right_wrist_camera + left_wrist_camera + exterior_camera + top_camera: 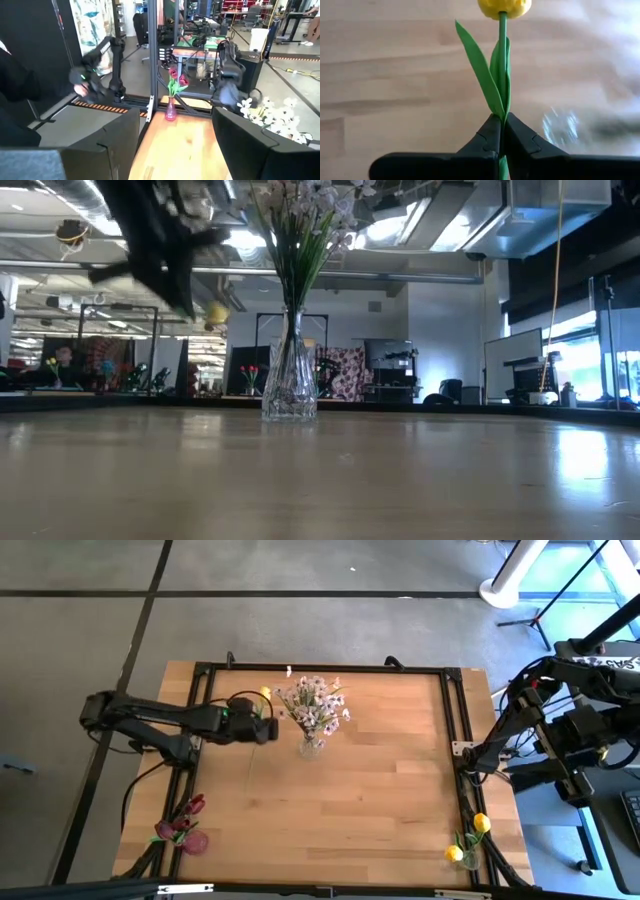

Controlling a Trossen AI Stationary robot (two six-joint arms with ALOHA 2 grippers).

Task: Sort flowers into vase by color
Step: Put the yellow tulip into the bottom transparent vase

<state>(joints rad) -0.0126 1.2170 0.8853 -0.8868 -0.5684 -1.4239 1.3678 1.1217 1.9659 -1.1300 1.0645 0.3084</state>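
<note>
My left gripper hovers over the table left of the clear glass vase and is shut on a yellow tulip. The tulip's bud points toward the far edge. The glass vase stands upright and holds a spray of white-pink blossoms. A pink vase with dark red tulips stands at the near left corner. Another vase with two yellow tulips stands at the near right corner. My right gripper is open and waits beyond the table's right edge. My left gripper pinches the yellow tulip's green stem between its two fingers, just below the long leaves. The fingers come from the table's left and lie across the stem. The flower is lifted clear of the table, and the bud stands out past the fingers.
A black frame runs along the table's edges. Bare wood lies between the glass vase and the two corner vases. My right arm stands off the right edge among cables.
</note>
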